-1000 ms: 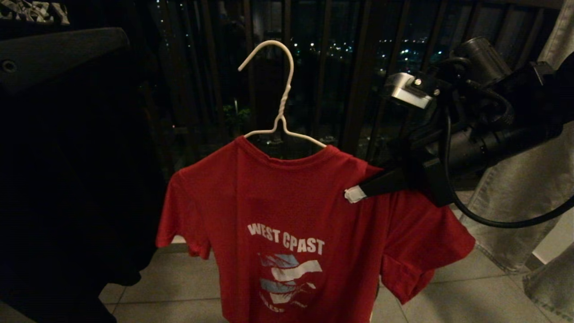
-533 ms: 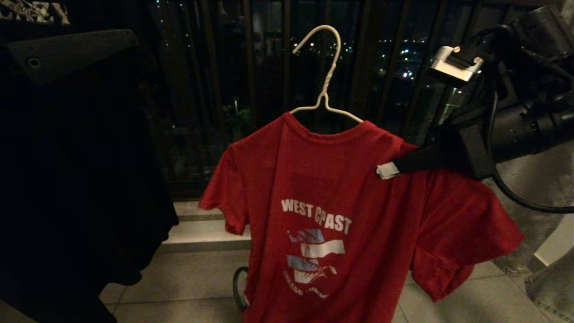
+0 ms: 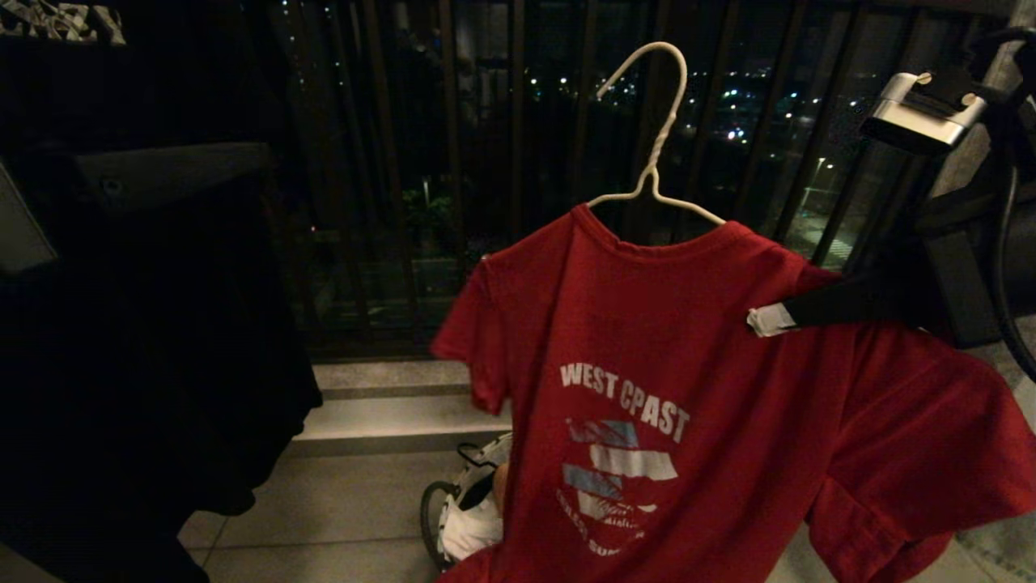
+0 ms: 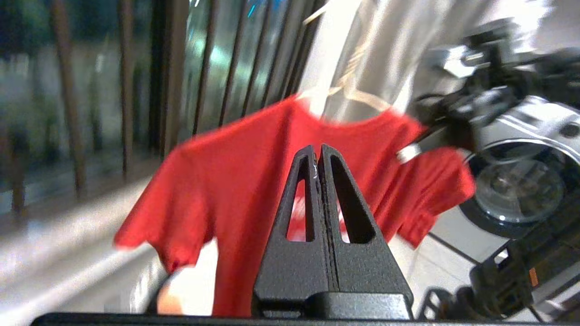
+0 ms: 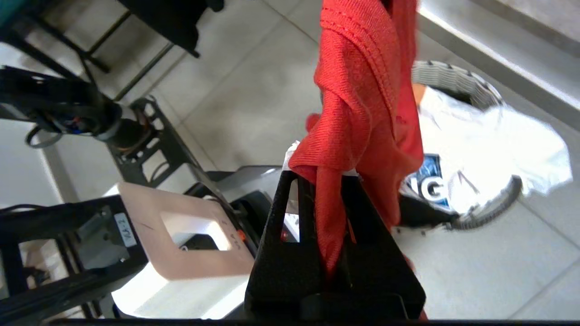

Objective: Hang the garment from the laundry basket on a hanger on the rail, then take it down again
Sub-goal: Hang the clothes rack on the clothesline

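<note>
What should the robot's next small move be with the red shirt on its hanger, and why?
Probably lift it further: the right gripper is clamped on the garment at one shoulder, the hanger hook is free, and no rail is in view. The left gripper is shut, empty.

Head view dim, night scene; city lights as small bright specks beyond dark balcony bars. Left side near black, detail lost. Red T-shirt lit from front, muted. Left wrist view brighter, heavy motion blur on bars and shirt. Right wrist view bright, sharp; white T-shirt in laundry basket overexposed.
</note>
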`<state>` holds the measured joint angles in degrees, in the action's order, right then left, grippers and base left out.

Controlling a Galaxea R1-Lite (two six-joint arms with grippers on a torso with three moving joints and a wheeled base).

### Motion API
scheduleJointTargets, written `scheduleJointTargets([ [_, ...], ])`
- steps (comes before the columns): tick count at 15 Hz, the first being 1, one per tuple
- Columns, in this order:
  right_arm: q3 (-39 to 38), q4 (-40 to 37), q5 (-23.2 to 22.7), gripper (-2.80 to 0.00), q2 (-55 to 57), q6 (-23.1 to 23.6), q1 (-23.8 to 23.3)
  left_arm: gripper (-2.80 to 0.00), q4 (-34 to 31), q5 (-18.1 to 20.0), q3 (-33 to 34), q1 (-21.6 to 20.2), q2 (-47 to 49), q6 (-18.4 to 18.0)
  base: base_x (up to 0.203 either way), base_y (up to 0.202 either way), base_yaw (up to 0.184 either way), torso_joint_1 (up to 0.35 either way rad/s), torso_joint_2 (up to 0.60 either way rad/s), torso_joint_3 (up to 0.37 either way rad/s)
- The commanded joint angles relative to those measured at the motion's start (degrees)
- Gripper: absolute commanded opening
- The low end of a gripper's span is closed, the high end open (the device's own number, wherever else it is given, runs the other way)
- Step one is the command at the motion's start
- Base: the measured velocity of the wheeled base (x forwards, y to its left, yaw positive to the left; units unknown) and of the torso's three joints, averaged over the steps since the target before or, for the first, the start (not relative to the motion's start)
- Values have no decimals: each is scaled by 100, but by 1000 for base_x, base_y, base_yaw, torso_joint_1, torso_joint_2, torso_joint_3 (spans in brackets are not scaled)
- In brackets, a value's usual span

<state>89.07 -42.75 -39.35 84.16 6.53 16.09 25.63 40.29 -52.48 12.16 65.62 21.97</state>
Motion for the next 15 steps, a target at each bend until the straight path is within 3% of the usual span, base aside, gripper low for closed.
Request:
scheduleJointTargets([
  [1,-193,23,19,-280,-183,-31,0,-280,-314,15,0,-92,-48,17,0,0,0,0,0,0],
  [4,-372,303,550,-280,-297,-224,-1,-280,-865,41,-234,-161,135,-31,0,0,0,0,0,0],
  [9,-400,538,784,-280,-419,-357,-1,-280,-1114,44,-213,952,582,-63,0,0,0,0,0,0],
  [15,-803,548,1061,-280,-857,-416,-1,-280,-1077,-12,-228,935,686,-70,0,0,0,0,0,0],
])
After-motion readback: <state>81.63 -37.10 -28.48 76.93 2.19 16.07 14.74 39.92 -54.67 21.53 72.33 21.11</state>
